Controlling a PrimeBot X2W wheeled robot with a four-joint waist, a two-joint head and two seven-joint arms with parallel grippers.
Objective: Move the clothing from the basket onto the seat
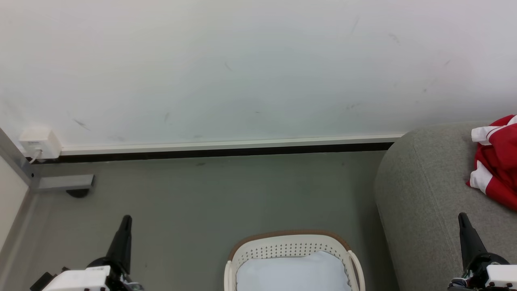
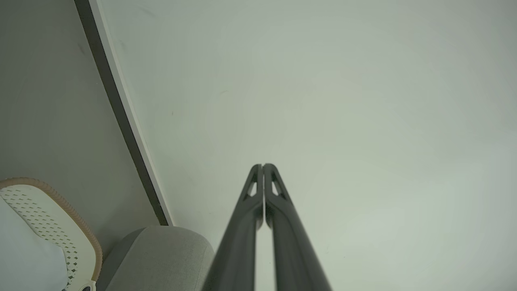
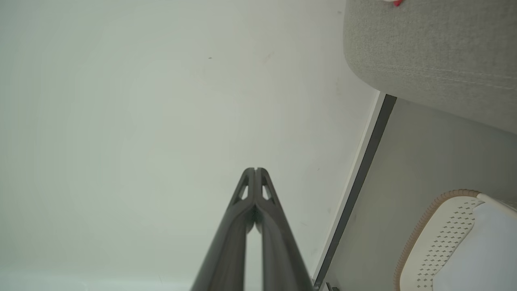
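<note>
Red clothing (image 1: 497, 161) with white trim lies bunched on the grey sofa seat (image 1: 420, 194) at the right edge of the head view; a red scrap of clothing (image 3: 396, 2) peeks over the sofa arm (image 3: 432, 52). The white basket (image 1: 282, 248) with a brown rim stands on the floor at bottom centre and holds a pale cloth pad (image 1: 293, 273). My left gripper (image 1: 126, 220) is shut and empty at the lower left, its fingertips (image 2: 262, 166) pressed together. At the lower right, beside the sofa arm, my right gripper (image 1: 461, 217) is shut and empty.
A white wall (image 1: 242, 68) with a dark skirting strip (image 1: 218, 152) runs behind the grey floor (image 1: 194, 202). A white socket box (image 1: 39, 142) and a grey metal frame foot (image 1: 60, 182) sit at the far left.
</note>
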